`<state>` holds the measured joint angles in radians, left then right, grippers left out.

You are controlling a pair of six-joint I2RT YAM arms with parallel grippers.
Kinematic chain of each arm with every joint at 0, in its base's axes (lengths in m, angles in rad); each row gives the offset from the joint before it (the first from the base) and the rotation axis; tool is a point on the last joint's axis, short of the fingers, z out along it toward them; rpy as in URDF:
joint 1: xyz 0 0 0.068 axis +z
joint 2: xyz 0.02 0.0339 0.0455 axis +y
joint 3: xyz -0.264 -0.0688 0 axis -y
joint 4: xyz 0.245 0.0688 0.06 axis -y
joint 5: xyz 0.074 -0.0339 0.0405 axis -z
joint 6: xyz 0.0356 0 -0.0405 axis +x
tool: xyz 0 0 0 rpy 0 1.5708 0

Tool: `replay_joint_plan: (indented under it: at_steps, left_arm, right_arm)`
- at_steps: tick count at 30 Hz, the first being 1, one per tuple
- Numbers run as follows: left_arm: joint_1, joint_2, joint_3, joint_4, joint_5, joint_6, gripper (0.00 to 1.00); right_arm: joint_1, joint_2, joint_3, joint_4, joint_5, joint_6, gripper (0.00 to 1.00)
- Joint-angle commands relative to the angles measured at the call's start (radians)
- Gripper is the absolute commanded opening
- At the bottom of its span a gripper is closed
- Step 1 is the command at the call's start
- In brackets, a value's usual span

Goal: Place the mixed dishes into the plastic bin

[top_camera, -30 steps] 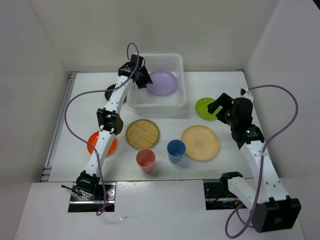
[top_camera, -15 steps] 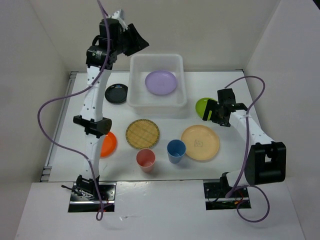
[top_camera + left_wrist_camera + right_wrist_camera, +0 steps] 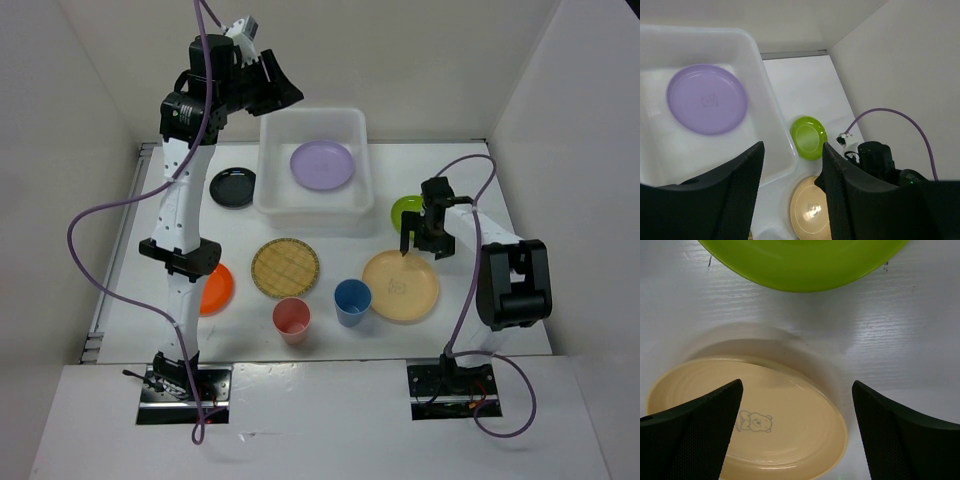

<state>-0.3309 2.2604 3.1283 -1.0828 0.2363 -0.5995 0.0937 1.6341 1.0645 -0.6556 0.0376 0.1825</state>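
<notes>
Nearest the bases, on the table (image 3: pixel 330 350), stand two upright cups – pink cup (image 3: pixel 291 318) on the left, blue cup (image 3: pixel 352 300) just beside it on the right, the two apart. Right of the blue cup lies the tan plate (image 3: pixel 400 285), flat, close to the cup. Left of the cups is the orange plate (image 3: pixel 218 288), partly hidden behind the L arm (image 3: pixel 180 225). The lattice plate (image 3: pixel 285 267) lies between the orange and tan plates, a bit farther back.

R gripper (image 3: pixel 413 243) hangs low over the tan plate's far rim, pointing down, w/ the green plate (image 3: pixel 410 212) just beyond it. In the wrist view its fingers (image 3: pixel 695 435) are spread wide w/ nothing between them – only the plate rim and bare table below. Whether a fingertip touches the rim, can't tell.

Farther back, the black plate (image 3: pixel 232 186) sits left of the bin (image 3: pixel 310 215). The bin is at the table's far middle, and the lavender plate (image 3: pixel 322 165) lies flat inside it, roughly centred. All other dishes are outside it.

L gripper (image 3: pixel 290 92) is raised high by the bin's far-left corner – fingers parted, empty, aimed nearly level out over the bin.
</notes>
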Motion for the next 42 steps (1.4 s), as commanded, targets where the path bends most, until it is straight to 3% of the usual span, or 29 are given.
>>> replay_joint_plan:
  at_steps: [1, 4, 5, 6, 11, 15, 17, 20, 22, 30, 33, 42]
  left_arm:
    - [-0.005, -0.002, 0.007, 0.003, 0.040, 0.030, 0.58]
    - [-0.005, -0.012, 0.007, 0.003, 0.040, 0.030, 0.58]
    - [-0.005, -0.012, 0.007, 0.012, 0.040, 0.030, 0.58]
    - [-0.005, -0.012, 0.007, 0.012, 0.040, 0.030, 0.58]
    - [-0.005, -0.021, 0.007, 0.012, 0.040, 0.030, 0.59]
    - [-0.005, -0.030, 0.007, 0.012, 0.040, 0.030, 0.60]
    - [-0.005, -0.030, 0.007, 0.012, 0.040, 0.030, 0.60]
    - [-0.005, -0.039, 0.007, 0.012, 0.040, 0.030, 0.60]
    - [-0.005, -0.039, 0.007, 0.012, 0.040, 0.030, 0.61]
    - [0.004, -0.048, 0.007, 0.012, 0.040, 0.030, 0.61]
    - [0.004, -0.048, 0.007, 0.012, 0.040, 0.021, 0.61]
    - [0.004, -0.048, 0.007, 0.021, 0.040, 0.021, 0.62]
  right_arm:
    - [0.008, 0.030, 0.061, -0.030, -0.027, -0.055, 0.94]
    - [0.008, 0.061, 0.081, -0.048, -0.027, -0.064, 0.92]
    - [0.008, 0.073, 0.081, -0.039, -0.036, -0.064, 0.83]
    - [0.008, 0.073, 0.066, -0.001, -0.050, -0.064, 0.81]
    - [0.008, 0.133, 0.055, 0.010, -0.059, -0.046, 0.76]
    - [0.008, 0.133, 0.055, 0.008, -0.050, -0.035, 0.58]
    - [0.008, 0.145, 0.064, 0.008, -0.050, -0.035, 0.58]
    - [0.008, 0.158, 0.065, -0.001, -0.041, -0.026, 0.48]
    - [0.008, 0.167, 0.065, -0.001, -0.041, -0.026, 0.33]
    - [0.008, 0.139, 0.098, -0.078, -0.022, -0.017, 0.14]
    - [0.008, 0.118, 0.107, -0.128, 0.008, -0.008, 0.00]
    - [0.008, 0.012, 0.144, -0.220, 0.042, 0.064, 0.00]
